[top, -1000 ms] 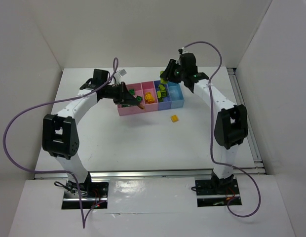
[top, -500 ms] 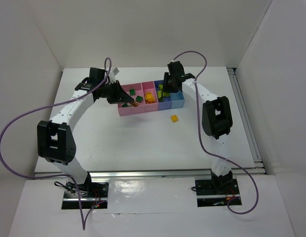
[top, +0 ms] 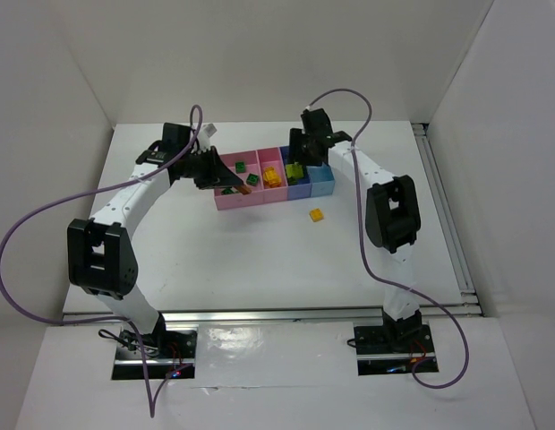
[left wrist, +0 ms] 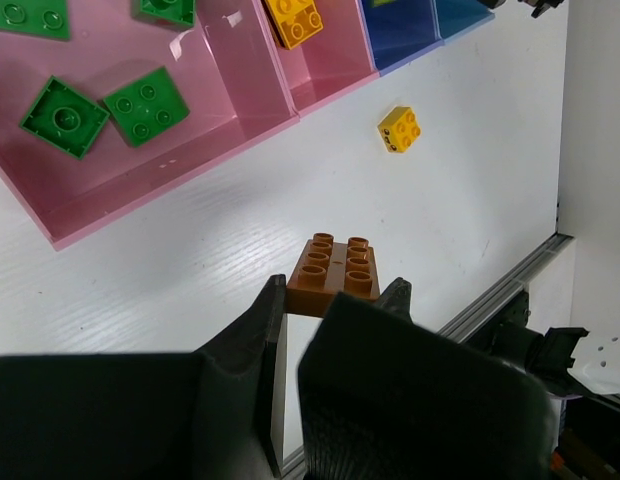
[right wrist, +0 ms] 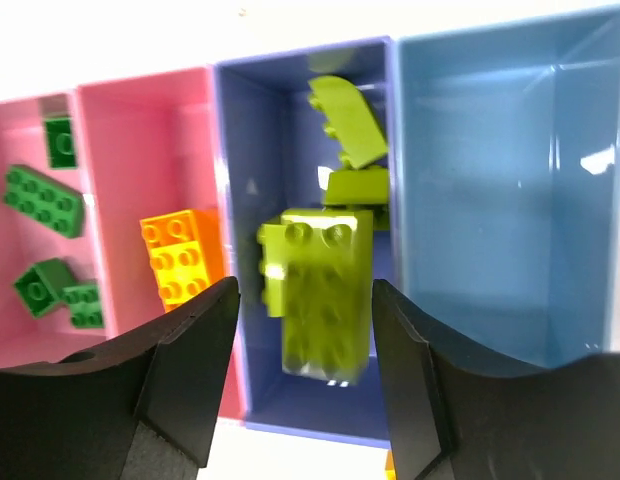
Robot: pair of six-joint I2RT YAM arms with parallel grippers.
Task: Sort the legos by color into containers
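Observation:
My left gripper (left wrist: 335, 292) is shut on an orange-brown brick (left wrist: 335, 265) and holds it over the table, in front of the left pink bin (left wrist: 190, 140); in the top view this gripper (top: 247, 185) is at that bin's front. That bin holds dark green bricks (left wrist: 140, 105). My right gripper (right wrist: 305, 300) is open above the purple-blue bin (right wrist: 240, 200). A blurred lime green brick (right wrist: 325, 290) is between its fingers without touching them. More lime bricks (right wrist: 350, 120) lie in that bin. An orange-yellow brick (right wrist: 180, 255) is in the second pink bin.
A loose yellow brick (top: 317, 214) lies on the table in front of the bin row (top: 231, 203), and also shows in the left wrist view (left wrist: 400, 128). The light blue bin (right wrist: 490, 200) is at the right end. A metal rail (top: 443, 210) runs along the table's right edge.
My right gripper moved down over the purple-blue bin and opened, letting go of the lime brick. My left arm pulled back a little, still holding the orange-brown brick.

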